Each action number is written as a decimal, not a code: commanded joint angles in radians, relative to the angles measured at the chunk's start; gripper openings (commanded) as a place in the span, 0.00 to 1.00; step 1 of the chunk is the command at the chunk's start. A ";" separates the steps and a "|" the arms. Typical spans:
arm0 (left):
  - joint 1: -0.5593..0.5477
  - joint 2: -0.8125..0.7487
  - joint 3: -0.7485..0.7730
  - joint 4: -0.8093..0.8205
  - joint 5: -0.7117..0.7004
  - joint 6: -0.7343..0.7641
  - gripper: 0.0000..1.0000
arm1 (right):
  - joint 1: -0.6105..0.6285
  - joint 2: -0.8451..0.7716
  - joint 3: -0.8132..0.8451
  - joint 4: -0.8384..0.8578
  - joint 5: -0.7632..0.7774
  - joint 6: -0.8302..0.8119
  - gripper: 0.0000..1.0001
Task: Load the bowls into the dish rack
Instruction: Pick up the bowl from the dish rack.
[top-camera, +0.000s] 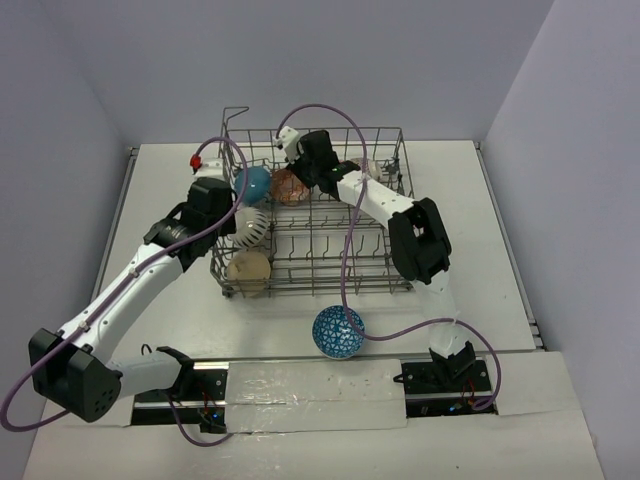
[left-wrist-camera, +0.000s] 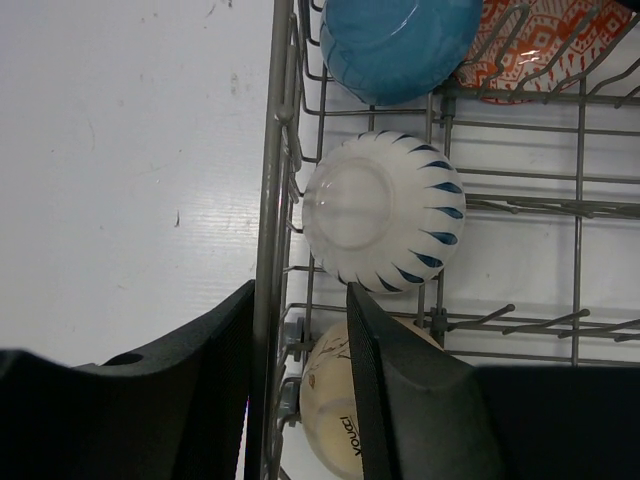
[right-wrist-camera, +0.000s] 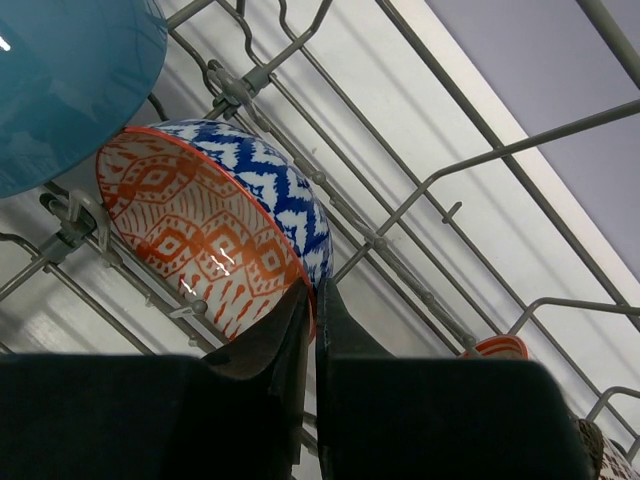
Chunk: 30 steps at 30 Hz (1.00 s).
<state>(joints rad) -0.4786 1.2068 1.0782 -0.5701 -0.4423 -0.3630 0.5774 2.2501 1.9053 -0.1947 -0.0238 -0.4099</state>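
Now right end effector (right-wrist-camera: 312, 300) reaches into dish rack (top-camera: 330, 250), pinching patterned bowl (right-wrist-camera: 200, 230).

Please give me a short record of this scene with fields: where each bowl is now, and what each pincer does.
rack: dish rack, on the table
bowls in rack: blue bowl, orange-patterned bowl, white striped bowl, beige bowl
bowl outside rack: blue mosaic bowl, on the table at the rack's near side
left pincer: open, straddling the rack's side wire, holding nothing
right pincer: shut on the orange-patterned bowl's rim
not yet loaded: blue mosaic bowl
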 joint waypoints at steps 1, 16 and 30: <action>0.028 0.057 -0.050 0.053 0.083 -0.042 0.44 | 0.018 -0.098 0.046 0.133 -0.005 0.036 0.00; 0.098 0.030 -0.057 0.107 0.204 -0.056 0.45 | 0.016 -0.191 0.000 0.190 -0.016 0.019 0.00; 0.100 0.019 -0.075 0.118 0.232 -0.054 0.46 | 0.021 -0.287 -0.173 0.281 0.120 -0.070 0.00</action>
<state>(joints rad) -0.3786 1.2007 1.0485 -0.4416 -0.2665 -0.4053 0.5903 2.0502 1.7432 -0.0219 0.0669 -0.4622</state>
